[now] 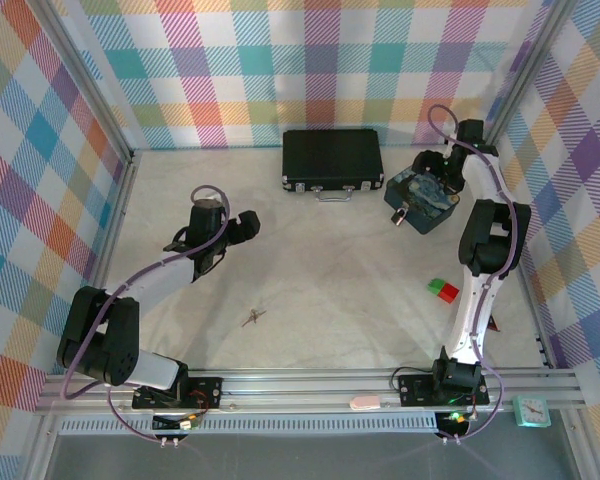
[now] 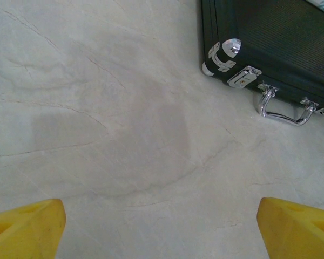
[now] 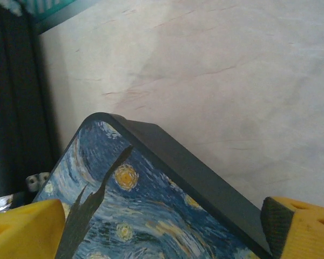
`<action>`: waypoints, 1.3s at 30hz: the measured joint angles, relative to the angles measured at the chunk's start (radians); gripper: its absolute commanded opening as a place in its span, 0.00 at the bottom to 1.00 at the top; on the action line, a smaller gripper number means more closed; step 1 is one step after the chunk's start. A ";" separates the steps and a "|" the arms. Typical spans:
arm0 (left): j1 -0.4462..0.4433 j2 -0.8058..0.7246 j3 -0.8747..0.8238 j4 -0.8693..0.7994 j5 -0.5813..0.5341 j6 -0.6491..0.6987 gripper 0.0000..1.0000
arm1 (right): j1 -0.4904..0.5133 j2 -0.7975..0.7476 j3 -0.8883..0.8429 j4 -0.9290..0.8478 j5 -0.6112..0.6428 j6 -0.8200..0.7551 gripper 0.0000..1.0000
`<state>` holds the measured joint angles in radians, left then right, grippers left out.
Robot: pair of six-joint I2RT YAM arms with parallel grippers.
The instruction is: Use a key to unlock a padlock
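The tiny padlock (image 1: 404, 214) hangs at the front-left side of the blue painted tin (image 1: 421, 197) at the back right. The small thin key (image 1: 252, 318) lies on the table at front centre, well away from both grippers. My right gripper (image 1: 432, 180) hovers over the tin, and its yellow fingers (image 3: 27, 229) stand wide apart over a corner of the painted lid (image 3: 151, 216). My left gripper (image 1: 246, 226) is left of centre, behind the key. It is open over bare table (image 2: 151, 135), with nothing between its fingertips (image 2: 27, 229).
A black briefcase (image 1: 332, 160) with a silver handle (image 2: 283, 110) lies at the back centre, right of the left gripper. A red and green block (image 1: 443, 290) sits at the right. Checked walls close the table in.
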<state>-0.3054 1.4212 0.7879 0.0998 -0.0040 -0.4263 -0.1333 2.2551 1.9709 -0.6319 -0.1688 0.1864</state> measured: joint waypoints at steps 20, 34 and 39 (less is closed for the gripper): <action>0.000 -0.003 0.026 0.019 0.034 -0.043 0.91 | 0.270 -0.346 -0.588 0.240 0.079 -0.140 0.77; -0.006 0.039 0.024 0.063 0.158 -0.083 0.97 | 0.470 -0.418 -0.590 0.163 0.136 0.050 0.98; -0.029 0.067 0.032 0.063 0.192 -0.078 0.98 | 0.456 -0.627 -0.742 0.137 0.240 0.173 0.99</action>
<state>-0.3340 1.4883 0.8200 0.1623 0.1875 -0.5041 0.3225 1.6283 1.2285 -0.4950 0.0708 0.3595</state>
